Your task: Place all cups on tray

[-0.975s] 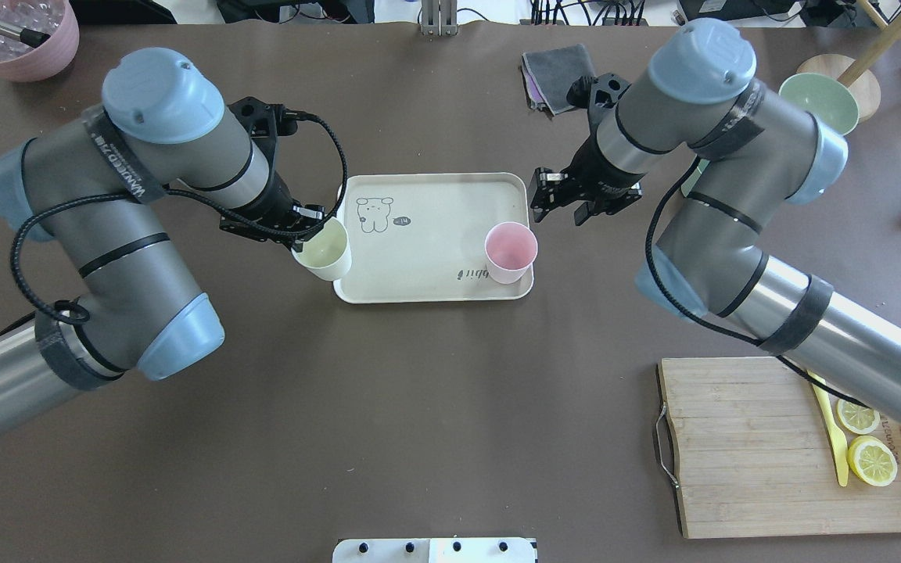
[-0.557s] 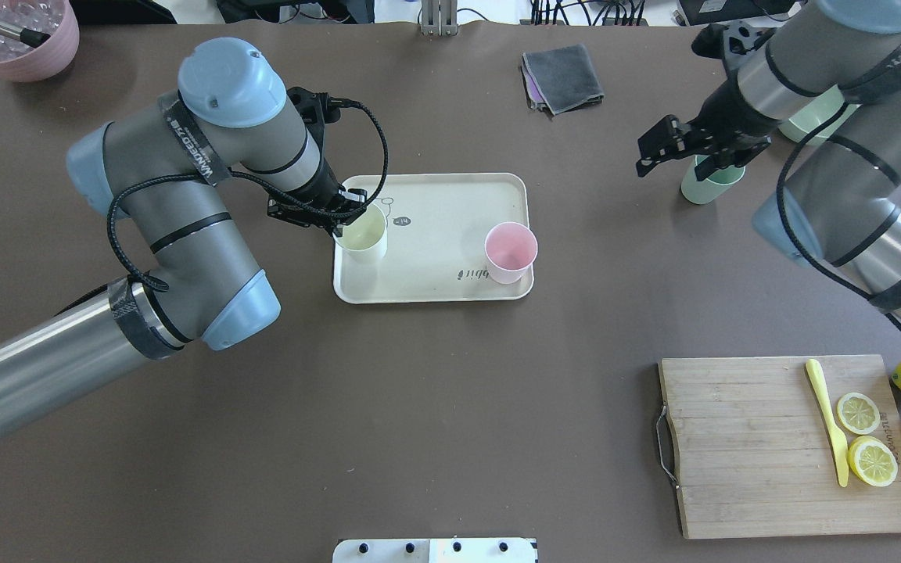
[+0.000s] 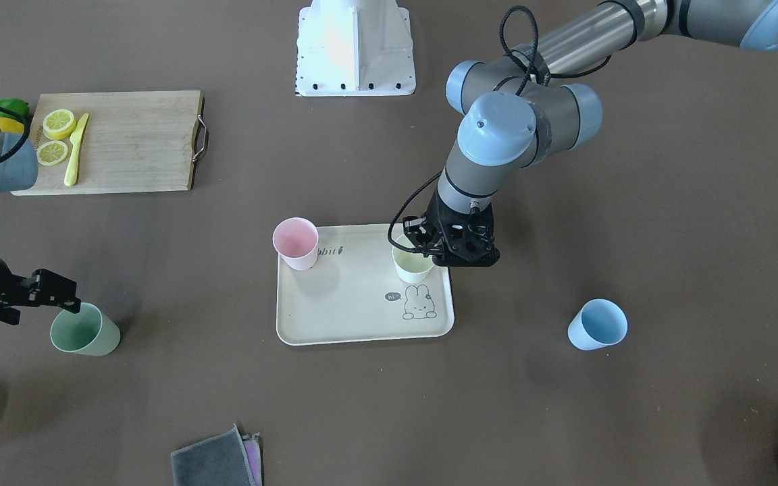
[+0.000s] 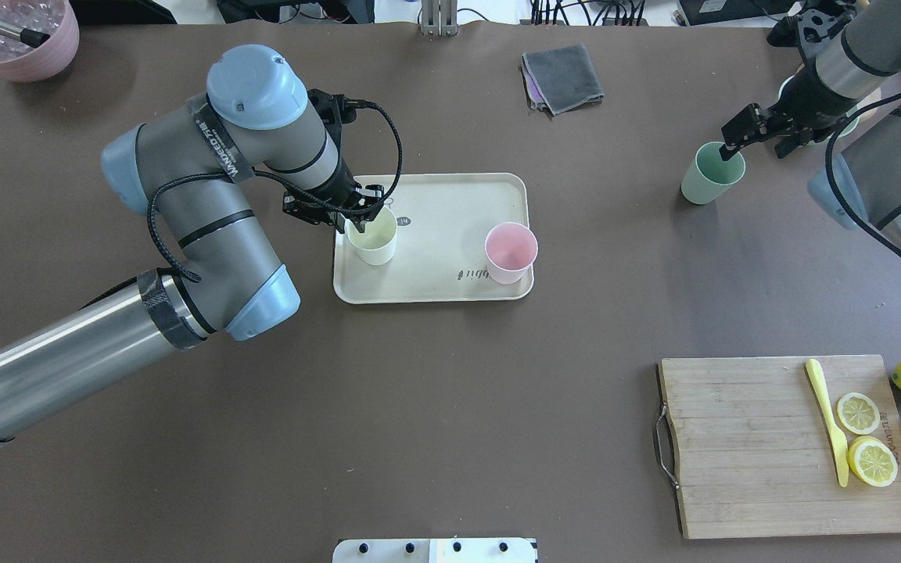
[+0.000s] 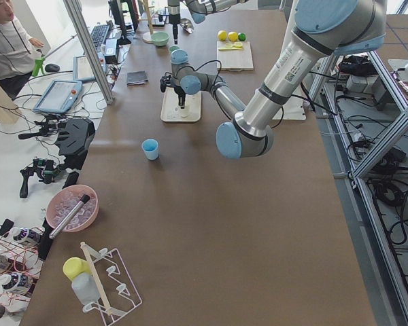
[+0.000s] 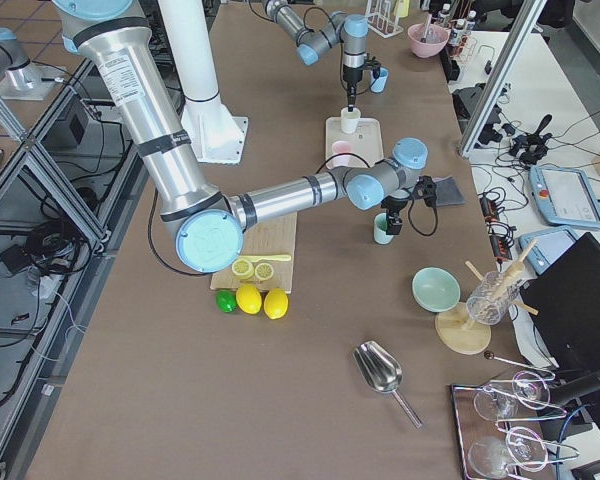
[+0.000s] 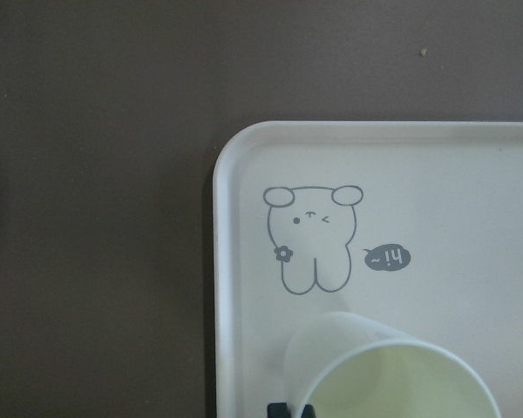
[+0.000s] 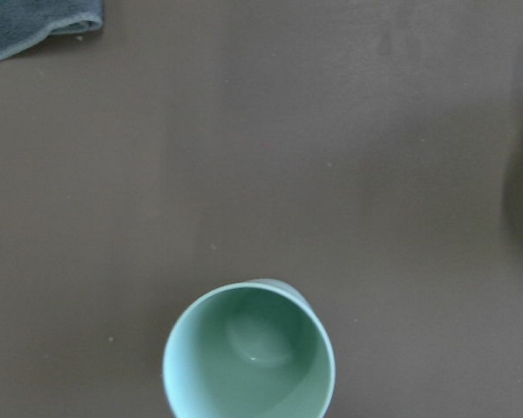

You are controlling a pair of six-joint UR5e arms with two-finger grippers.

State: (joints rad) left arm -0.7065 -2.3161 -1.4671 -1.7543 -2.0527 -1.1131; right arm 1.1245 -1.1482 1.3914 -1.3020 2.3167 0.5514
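Tray (image 4: 443, 270) sits mid-table with 2 cups on it. Pink cup (image 4: 511, 252) is upright at the near-right corner in the overhead view, next to the script. Cream cup (image 4: 372, 238) is upright at the tray's left end, just beside the bunny drawing (image 7: 312, 237). Left gripper (image 4: 355, 221) is letting go of the cream cup at its rim; the wrist view shows 1 black fingertip (image 7: 279, 407) against the outside of the cup wall. The other finger is inside the rim.

Green cup (image 4: 712, 173) stands upright on the table (image 4: 450, 407), well apart from the tray on the robot's right. Right gripper (image 4: 754, 147) hangs over it with fingers spread, 1 tip above the rim, not holding anything. The right wrist view looks straight down into the empty green cup.

Blue cup (image 3: 597, 325) is upright on the table on the robot's left, well apart from the tray. It shows in the front and left views; the left arm hides it in the overhead view.

So 2 cups on the tray, 2 off.

Grey cloth (image 4: 564, 77) lies folded at the far edge, between the arms. Cutting board (image 4: 763, 461) is near right, holding 2 lemon slices (image 4: 865, 438) and a yellow knife (image 4: 827, 418). Pink bowl (image 4: 20, 39) is at the far-left corner.
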